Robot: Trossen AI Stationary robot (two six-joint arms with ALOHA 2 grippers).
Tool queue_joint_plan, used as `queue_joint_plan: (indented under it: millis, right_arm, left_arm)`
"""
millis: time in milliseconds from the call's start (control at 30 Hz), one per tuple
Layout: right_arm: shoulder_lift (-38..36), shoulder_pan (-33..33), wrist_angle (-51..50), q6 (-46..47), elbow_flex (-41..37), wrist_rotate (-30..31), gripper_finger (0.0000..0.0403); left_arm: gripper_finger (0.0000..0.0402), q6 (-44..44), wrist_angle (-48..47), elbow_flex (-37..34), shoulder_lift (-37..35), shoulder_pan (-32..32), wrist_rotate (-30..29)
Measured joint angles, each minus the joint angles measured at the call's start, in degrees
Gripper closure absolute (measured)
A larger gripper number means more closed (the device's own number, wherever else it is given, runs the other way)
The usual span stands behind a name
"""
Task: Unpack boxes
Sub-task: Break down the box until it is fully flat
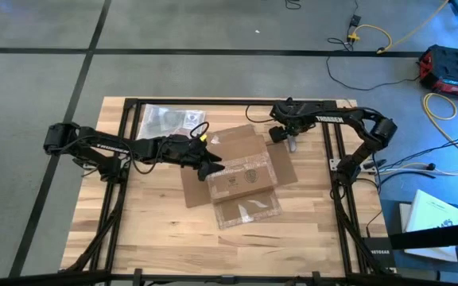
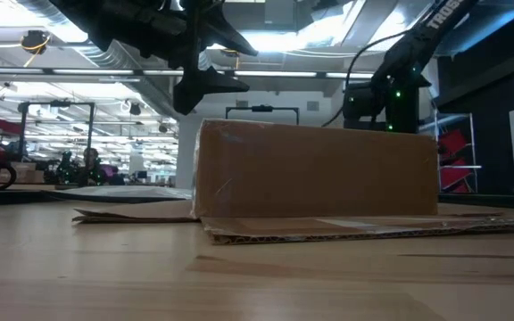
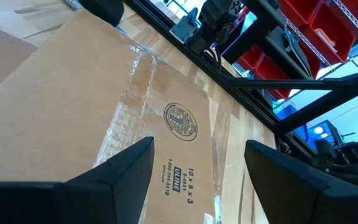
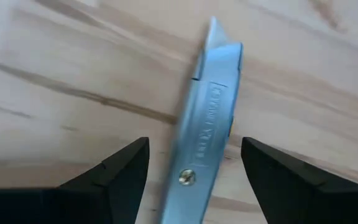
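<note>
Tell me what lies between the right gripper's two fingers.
A silver utility knife lies there, between the right gripper's fingers, over the wooden table. The right wrist view shows it; whether the fingers touch it is unclear.

Left wrist: my left gripper [image 3: 194, 171] hangs over the cardboard box [image 3: 92, 93].
I see both fingers [image 3: 120, 171] spread apart with nothing between them, above the round printed stamp [image 3: 181, 119] and a shiny clear tape strip [image 3: 129, 99] running along the box top.

Wooden table [image 1: 149, 230], cardboard box [image 1: 237, 175], plastic bag [image 1: 165, 119]
</note>
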Motion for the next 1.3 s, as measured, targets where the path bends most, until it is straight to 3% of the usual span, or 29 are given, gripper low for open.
queue_joint_plan:
  millis: [233,433,700,833,933,1067,1233,1300]
  right_arm:
    - [-3.3,4.3,2.4,-1.7,0.0,2.2,0.016]
    - [-8.6,10.0,11.6,-9.0,0.0,4.1,0.016]
    - [-14.9,18.6,21.6,-18.6,0.0,-12.5,0.0169]
    - [-15.4,23.2,21.6,-21.6,0.0,-20.1,0.0197]
    - [-15.4,26.7,21.7,-23.5,0.0,-21.2,0.0221]
    - [-15.4,30.1,21.7,-26.6,0.0,-19.1,0.0269]
    - [-15.4,32.1,24.3,-25.7,0.3,-18.8,0.0366]
    - [-15.4,32.9,24.4,-24.8,1.6,-18.2,0.0378]
  left_arm:
    - [0.0163,1.0,-2.7,0.0,0.0,0.0,0.0]
    - [0.0163,3.8,-5.5,0.0,0.0,0.6,0.0]
    - [0.0163,14.8,-13.9,0.0,0.0,-1.7,-0.1]
    - [0.0163,23.4,-13.0,0.0,0.0,-5.9,0.0]
    - [0.0163,26.1,-12.6,0.0,0.4,-8.3,-1.9]
    - [0.0163,23.9,-12.0,0.0,2.5,-9.5,-2.8]
    - [0.0163,18.4,-8.9,0.0,6.3,-9.7,-2.9]
    - [0.0163,16.1,-7.7,0.2,7.8,-9.7,-3.0]
